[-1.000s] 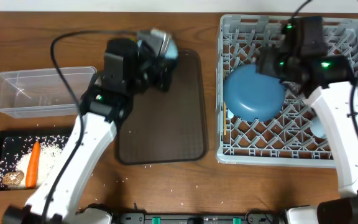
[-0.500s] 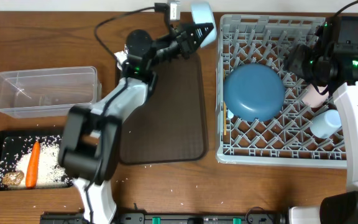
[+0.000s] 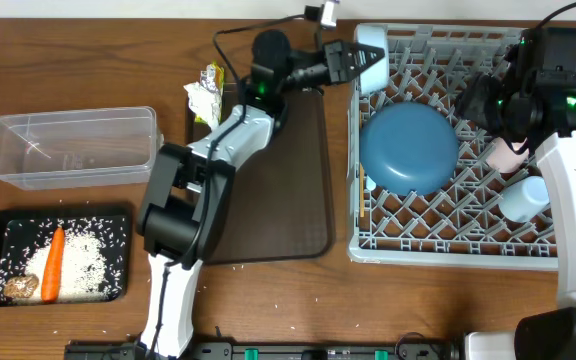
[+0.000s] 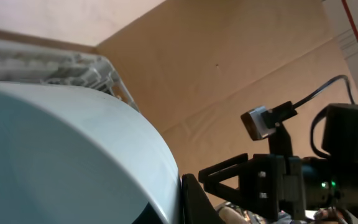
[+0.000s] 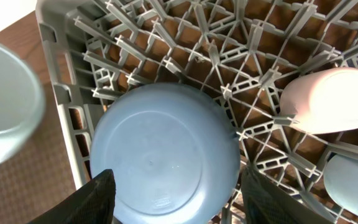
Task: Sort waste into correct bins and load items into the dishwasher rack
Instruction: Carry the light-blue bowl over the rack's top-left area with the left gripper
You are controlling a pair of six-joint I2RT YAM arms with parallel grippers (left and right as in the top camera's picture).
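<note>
While over rack (image 3: 448, 228), bowl (image 3: 371, 55) near plate (image 3: 408, 148)

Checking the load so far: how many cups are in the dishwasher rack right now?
2. The pink cup lies in the dishwasher rack, right of the blue plate; the light blue cup sits beside it, toward the rack's near edge. The right arm may hide more.

A blue plate (image 3: 409, 148), a pink cup (image 3: 505, 153) and a light blue cup (image 3: 523, 198) are seen in the grey latticed rack (image 3: 438, 252). An orange carrot (image 3: 52, 263) and white rice (image 3: 86, 262) are set off against the black tray (image 3: 48, 212).
</note>
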